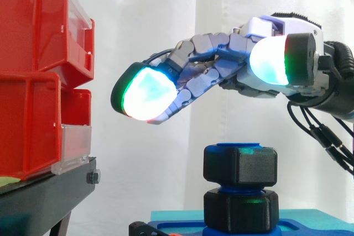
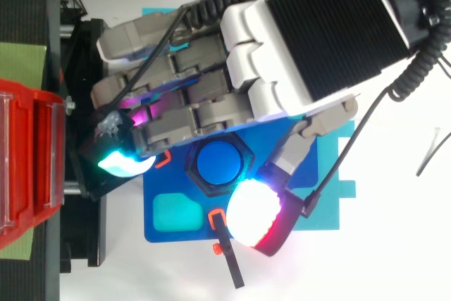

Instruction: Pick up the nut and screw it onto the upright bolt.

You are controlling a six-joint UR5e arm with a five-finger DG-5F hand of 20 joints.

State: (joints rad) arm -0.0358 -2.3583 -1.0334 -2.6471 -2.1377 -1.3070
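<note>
A black hex nut (image 1: 240,167) sits threaded on the upright blue bolt (image 2: 219,163), above a second black hex piece (image 1: 240,209) at the bolt's foot. The bolt stands on a blue base plate (image 2: 176,209). My hand (image 1: 221,64) hovers above the bolt, clear of the nut, open with nothing between its pads. Its fingers (image 1: 146,95) reach left past the bolt and glow white-green. The thumb (image 2: 252,214), glowing white and red, sits just beside the nut in the top view.
Stacked red bins (image 1: 38,75) on a black stand (image 1: 44,192) rise at the left, close to the fingertips. A teal mat (image 2: 324,167) lies under the blue plate. A black lever with orange ends (image 2: 229,252) sticks out from the plate's near edge.
</note>
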